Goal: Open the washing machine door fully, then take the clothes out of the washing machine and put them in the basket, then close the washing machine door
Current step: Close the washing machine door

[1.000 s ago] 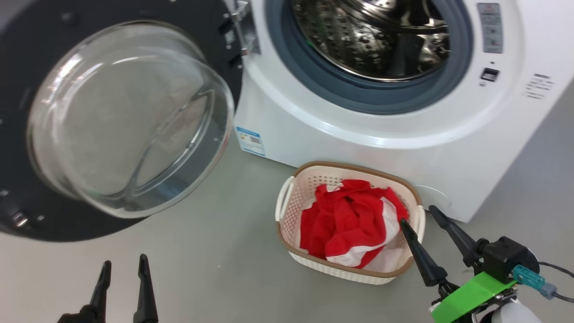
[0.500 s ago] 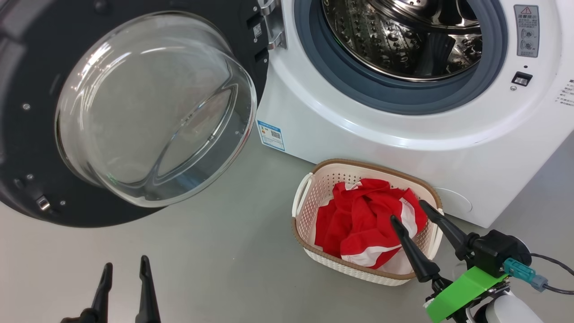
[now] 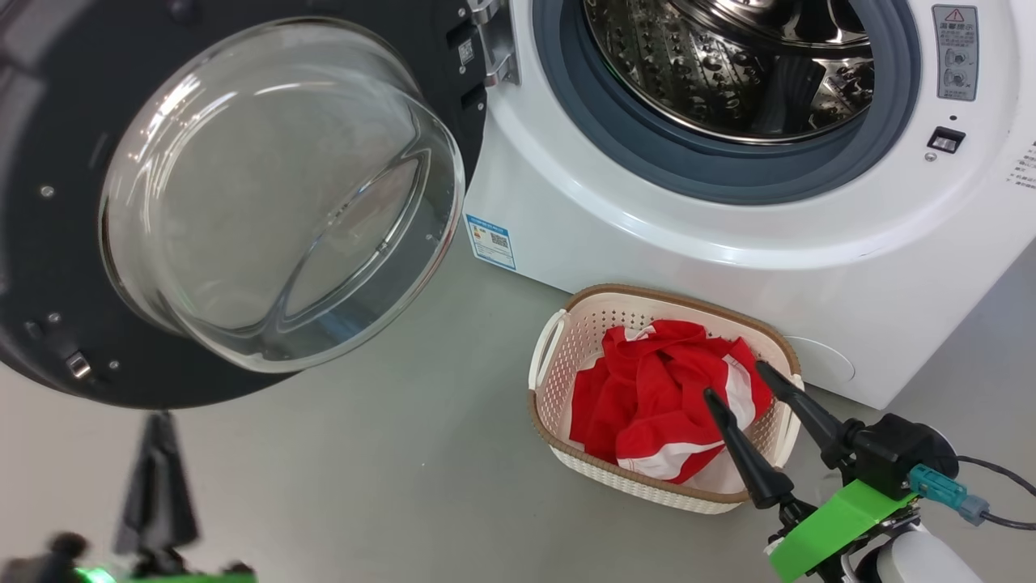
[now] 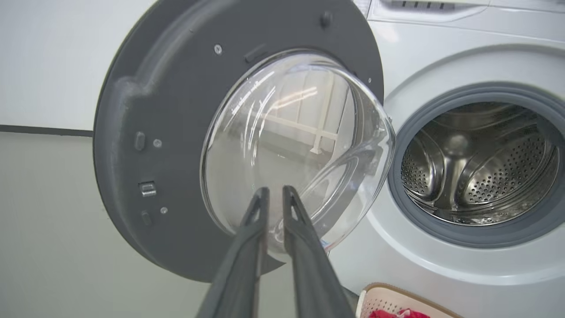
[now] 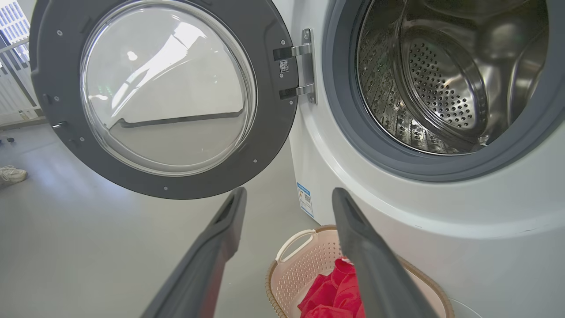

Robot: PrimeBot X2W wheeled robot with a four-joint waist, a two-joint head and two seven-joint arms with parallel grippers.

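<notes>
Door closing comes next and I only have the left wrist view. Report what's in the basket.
Observer: The clothes, red with white panels, lie bunched inside the basket.
Operator: Now give me the right tool.
Observer: The right tool is open and empty. In the head view its fingertips show over the basket's right end.
Operator: Check the floor past the washing machine door.
Observer: A pale shoe lies on the floor beyond the door's latch side, apart from it.
</notes>
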